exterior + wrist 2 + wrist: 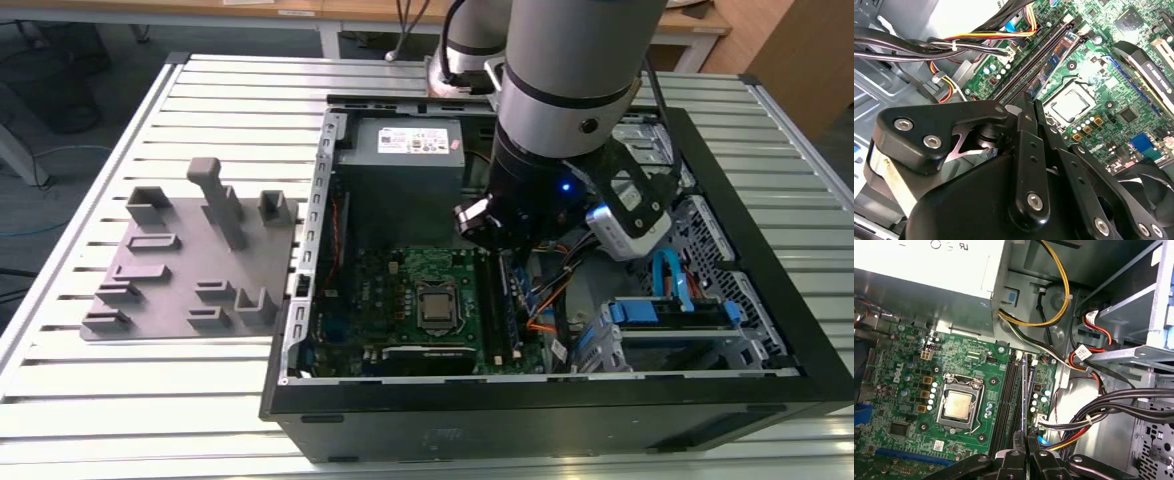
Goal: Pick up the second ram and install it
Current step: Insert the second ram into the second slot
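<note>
My gripper (502, 256) reaches down into the open computer case (320, 200), over the memory slots at the edge of the green motherboard (400, 285). In both wrist views the second ram (1025, 390) (1056, 52) stands on edge along a slot, a thin dark-green stick with a bluish-white label. Its near end runs in between the black fingertips of the gripper (1027, 441) (1030, 98), which stand nearly together and look shut on it. Black empty slot rails (1010, 390) lie beside it, toward the processor socket (956, 405).
Bundled cables (1094, 412) and a metal drive cage (667, 310) crowd the side of the slots away from the socket. The power supply (400, 145) sits at the case's far end. A grey fixture plate (187, 260) with upright holders lies on the slatted table at the exterior view's left.
</note>
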`<state>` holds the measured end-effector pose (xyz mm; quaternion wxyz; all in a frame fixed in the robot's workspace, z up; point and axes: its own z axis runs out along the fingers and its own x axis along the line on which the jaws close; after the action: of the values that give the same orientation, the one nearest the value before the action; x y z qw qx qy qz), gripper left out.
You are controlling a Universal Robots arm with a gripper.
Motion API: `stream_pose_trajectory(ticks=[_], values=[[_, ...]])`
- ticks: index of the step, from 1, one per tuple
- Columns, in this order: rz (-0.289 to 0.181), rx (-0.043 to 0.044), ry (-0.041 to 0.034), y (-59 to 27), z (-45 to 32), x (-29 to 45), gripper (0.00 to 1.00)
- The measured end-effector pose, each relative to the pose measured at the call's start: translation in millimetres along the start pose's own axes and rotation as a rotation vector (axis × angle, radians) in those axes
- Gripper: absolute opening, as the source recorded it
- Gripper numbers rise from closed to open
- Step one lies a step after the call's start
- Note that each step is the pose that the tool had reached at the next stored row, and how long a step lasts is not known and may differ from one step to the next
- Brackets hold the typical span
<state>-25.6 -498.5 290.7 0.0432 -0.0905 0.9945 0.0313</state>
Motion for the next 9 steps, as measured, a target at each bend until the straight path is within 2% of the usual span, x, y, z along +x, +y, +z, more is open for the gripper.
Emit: stream_pose_trajectory(ticks=[9], values=[[0.053, 0.0049, -0.0029, 0.0, 0.1, 0.0, 0.13]])
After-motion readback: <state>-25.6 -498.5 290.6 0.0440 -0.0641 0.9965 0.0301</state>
